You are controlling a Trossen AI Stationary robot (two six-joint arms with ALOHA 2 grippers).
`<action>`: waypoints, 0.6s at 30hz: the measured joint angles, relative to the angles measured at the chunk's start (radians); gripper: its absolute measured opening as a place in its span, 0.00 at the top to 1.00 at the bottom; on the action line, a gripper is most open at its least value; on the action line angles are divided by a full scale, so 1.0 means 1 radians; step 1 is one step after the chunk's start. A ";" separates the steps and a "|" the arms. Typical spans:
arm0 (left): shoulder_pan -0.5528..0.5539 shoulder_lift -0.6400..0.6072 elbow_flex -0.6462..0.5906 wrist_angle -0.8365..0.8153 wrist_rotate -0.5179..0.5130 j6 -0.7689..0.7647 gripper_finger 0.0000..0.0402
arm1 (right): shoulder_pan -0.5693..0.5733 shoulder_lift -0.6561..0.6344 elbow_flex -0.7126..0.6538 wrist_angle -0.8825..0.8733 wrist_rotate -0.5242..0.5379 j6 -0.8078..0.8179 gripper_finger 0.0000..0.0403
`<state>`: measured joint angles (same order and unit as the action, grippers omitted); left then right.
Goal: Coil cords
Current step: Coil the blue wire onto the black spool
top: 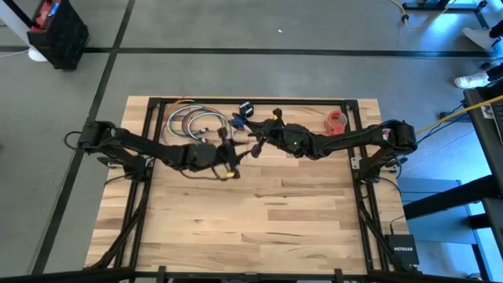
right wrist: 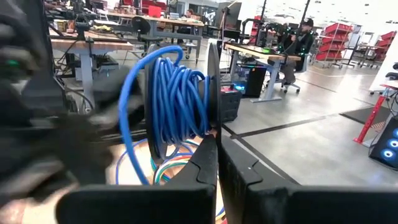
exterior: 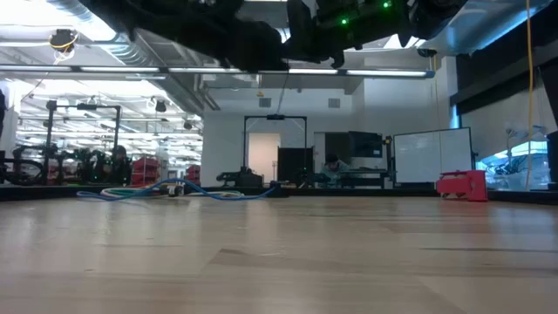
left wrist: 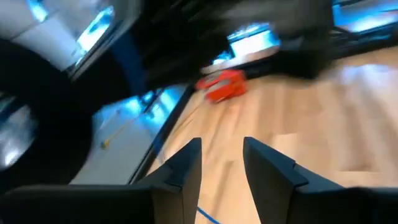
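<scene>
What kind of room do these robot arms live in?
Probably a big robotics lab or workshop: workbenches stand across an open concrete floor, red storage racks line the back, and a whiteboard sits beyond the wooden table.

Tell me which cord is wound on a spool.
The blue cord, on the black spool the right gripper pinches; the multicoloured cables lie loose on the table.

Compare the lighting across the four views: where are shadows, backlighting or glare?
High view: the table is evenly lit, without glare. Low view: the arms are dark silhouettes against bright ceiling lights. Left wrist view: the left end effector sits in shadow, with bright light beyond. Right wrist view: the blue cord on its spool is well lit, while the right end effector is dark.
</scene>
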<state>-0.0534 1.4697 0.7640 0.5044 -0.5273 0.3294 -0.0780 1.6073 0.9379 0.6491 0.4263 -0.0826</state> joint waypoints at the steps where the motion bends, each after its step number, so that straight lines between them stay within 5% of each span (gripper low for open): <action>1: -0.014 -0.010 0.000 -0.003 0.002 0.016 0.72 | 0.000 0.000 0.000 0.000 0.000 0.000 0.99; 8: -0.015 -0.050 0.001 -0.055 -0.106 0.002 0.72 | 0.000 0.000 -0.001 0.000 0.000 0.000 0.99; 13: 0.048 -0.009 -0.001 -0.035 0.016 -0.068 0.72 | 0.000 0.000 -0.001 0.001 0.000 0.000 0.99; 18: 0.102 0.029 -0.002 0.006 0.019 -0.078 0.72 | 0.000 0.000 -0.001 0.003 -0.005 0.000 0.99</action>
<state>0.0485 1.4991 0.7620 0.5108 -0.5082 0.2515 -0.0780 1.6073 0.9367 0.6518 0.4215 -0.0830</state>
